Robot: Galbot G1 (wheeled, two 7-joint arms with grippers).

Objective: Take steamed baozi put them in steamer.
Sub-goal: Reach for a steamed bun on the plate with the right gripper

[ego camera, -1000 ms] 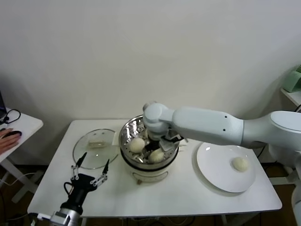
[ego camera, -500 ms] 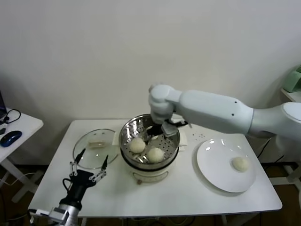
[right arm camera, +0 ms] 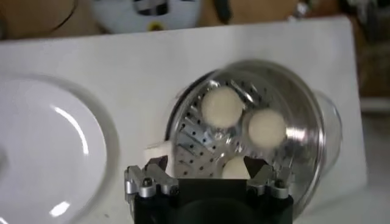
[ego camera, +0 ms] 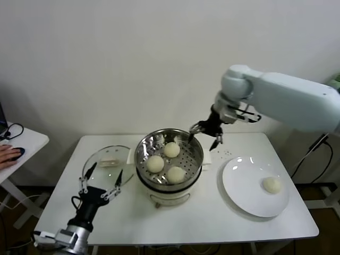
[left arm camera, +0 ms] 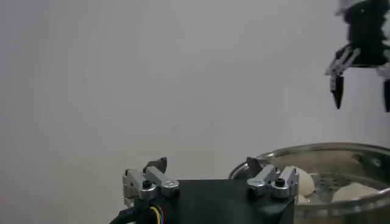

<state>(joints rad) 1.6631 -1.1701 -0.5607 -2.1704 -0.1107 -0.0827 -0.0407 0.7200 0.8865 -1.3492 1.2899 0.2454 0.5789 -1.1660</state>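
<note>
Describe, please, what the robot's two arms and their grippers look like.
The right arm is a thick, smooth white shell with rounded joints, ending in a black right gripper with slim, pointed dark fingers on silver linkages. The left gripper matches it: a black block body, silver hinged links, dark tips, with coloured wires at its base.

The steamer (ego camera: pixel 169 162) stands mid-bench (ego camera: pixel 175 218); three baozi (ego camera: pixel 171 150) lie on its tray; the glass lid (ego camera: pixel 106 167) lies flat to its left; the plate (ego camera: pixel 255 187) lies to its right, carrying a fourth baozi (ego camera: pixel 271 184); the right gripper (ego camera: pixel 206 135) hangs above the steamer's far right rim; the left gripper (ego camera: pixel 101 180) sits near the bench's front left, before the lid.
</note>
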